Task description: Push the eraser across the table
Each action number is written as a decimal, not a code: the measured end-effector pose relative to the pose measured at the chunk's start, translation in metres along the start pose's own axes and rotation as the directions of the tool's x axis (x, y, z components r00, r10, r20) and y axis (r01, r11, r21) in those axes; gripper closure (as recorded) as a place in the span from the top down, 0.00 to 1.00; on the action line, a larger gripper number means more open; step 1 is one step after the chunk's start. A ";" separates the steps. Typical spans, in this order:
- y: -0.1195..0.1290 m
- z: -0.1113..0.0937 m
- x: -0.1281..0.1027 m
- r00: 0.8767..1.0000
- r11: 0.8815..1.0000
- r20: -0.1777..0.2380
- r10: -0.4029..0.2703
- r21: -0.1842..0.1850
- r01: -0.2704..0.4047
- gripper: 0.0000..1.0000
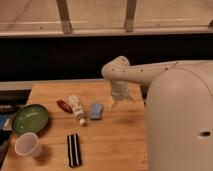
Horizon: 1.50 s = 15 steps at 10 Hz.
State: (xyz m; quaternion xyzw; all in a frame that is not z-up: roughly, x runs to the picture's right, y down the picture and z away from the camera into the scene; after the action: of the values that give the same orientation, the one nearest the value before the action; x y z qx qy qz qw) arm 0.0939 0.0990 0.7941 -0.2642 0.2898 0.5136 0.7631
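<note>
You are looking at the eraser (74, 149), a slim black rectangular block with two pale stripes running its length. It is lying flat near the front edge of the table (117, 142), its long side pointing away from you, just right of the paper cup (27, 145) and apart from it. The table is showing a light-brown butcher-block top of narrow wooden planks, matte and rectangular. Your gripper (120, 102) is hanging over the far right part of the tabletop at the end of a smooth, rounded white arm (145, 72). Its fingers are looking parted and are grasping nothing. It is sitting well apart from the eraser and just right of a small light-blue sponge-like pad (95, 110). Left of that pad, a white tube (76, 108) is lying at a slant, and a small red object (64, 106) is resting beside it. A round green bowl (30, 118) with a glossy look is sitting at the left edge, behind the cup, which is standing upright with its pale mouth open toward you.
</note>
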 end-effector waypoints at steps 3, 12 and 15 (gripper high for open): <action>-0.001 0.000 0.000 1.000 1.000 0.000 0.001 0.000 -0.001 0.80; -0.001 0.001 0.000 1.000 1.000 -0.002 0.001 0.000 -0.001 0.80; -0.001 0.001 0.000 1.000 1.000 -0.002 0.001 0.000 -0.001 0.74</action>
State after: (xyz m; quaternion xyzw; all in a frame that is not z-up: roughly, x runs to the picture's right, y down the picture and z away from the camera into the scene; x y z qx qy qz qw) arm 0.0950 0.0999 0.7949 -0.2644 0.2908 0.5137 0.7626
